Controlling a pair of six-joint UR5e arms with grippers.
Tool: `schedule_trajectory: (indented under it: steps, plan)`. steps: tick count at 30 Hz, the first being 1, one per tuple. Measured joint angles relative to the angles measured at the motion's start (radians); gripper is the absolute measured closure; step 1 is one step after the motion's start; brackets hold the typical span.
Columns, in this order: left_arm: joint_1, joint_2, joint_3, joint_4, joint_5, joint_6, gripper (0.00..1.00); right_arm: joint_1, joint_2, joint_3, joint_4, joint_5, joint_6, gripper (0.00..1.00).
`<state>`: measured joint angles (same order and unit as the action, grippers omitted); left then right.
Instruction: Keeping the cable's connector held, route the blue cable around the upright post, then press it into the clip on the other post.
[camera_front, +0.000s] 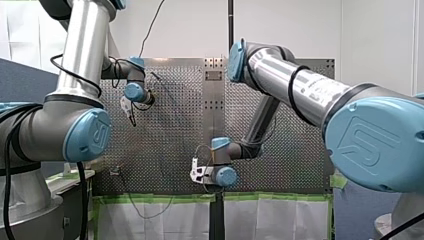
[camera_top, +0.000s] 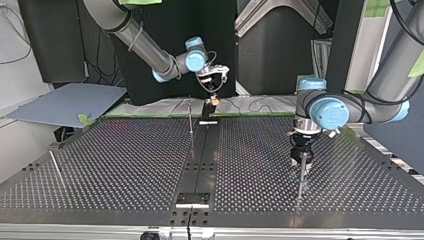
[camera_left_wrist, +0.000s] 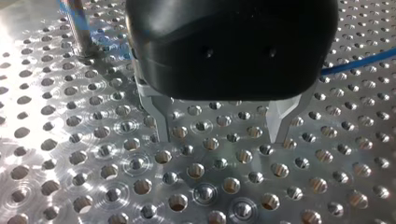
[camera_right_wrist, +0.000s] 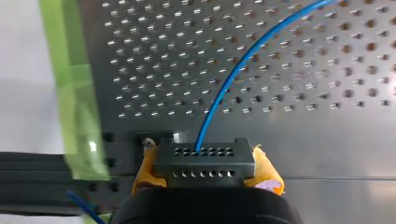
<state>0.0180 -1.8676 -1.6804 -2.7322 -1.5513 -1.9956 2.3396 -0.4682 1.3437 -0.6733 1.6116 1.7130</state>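
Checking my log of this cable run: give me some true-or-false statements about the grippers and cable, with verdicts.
1. My right gripper clamps the black connector. True.
2. The blue cable leaves the connector and curves across the perforated table. True.
3. My left gripper holds the blue cable. False: its fingers are open, with only table between them.
4. The tape at the table's edge is red. False: it is green tape.

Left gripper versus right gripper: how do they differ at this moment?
My left gripper is open and empty; my right gripper is shut on the black connector of the blue cable. The left gripper has bare metal fingers; the right gripper has yellow pads. The left gripper hangs over the perforated table; the right sits by green tape. Both have black bodies.
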Motion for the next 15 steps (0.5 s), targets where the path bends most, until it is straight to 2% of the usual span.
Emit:
schedule_trajectory:
  steps: [8,15]
  plan:
    - [0.003,0.000,0.000,0.000,0.000,-0.004,0.00,0.009,0.074,0.014,-0.036,0.052,0.001,1.00]
    - [0.004,0.000,0.000,0.000,0.000,-0.005,0.00,-0.006,0.104,0.079,-0.104,0.078,0.052,1.00]
